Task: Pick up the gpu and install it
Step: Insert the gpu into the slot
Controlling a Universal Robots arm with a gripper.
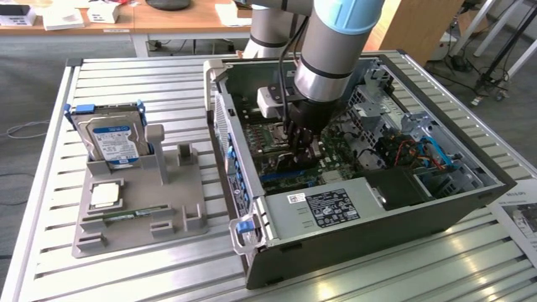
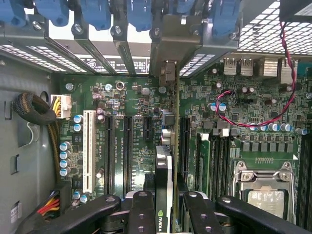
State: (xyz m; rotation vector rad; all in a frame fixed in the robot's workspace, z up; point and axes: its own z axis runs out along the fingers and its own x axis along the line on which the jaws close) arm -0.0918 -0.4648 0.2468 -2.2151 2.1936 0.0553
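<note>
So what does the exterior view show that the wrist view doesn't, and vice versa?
Exterior view: the silver hard drive with a blue-white label standing in a grey plastic holder on the slatted metal table, beside the open black computer case. Wrist view: the gpu, a thin dark card, clamped on edge between black fingers, a long white slot, a red-and-black twisted wire. Both: the end effector over the green motherboard and its square metal processor socket.
</note>
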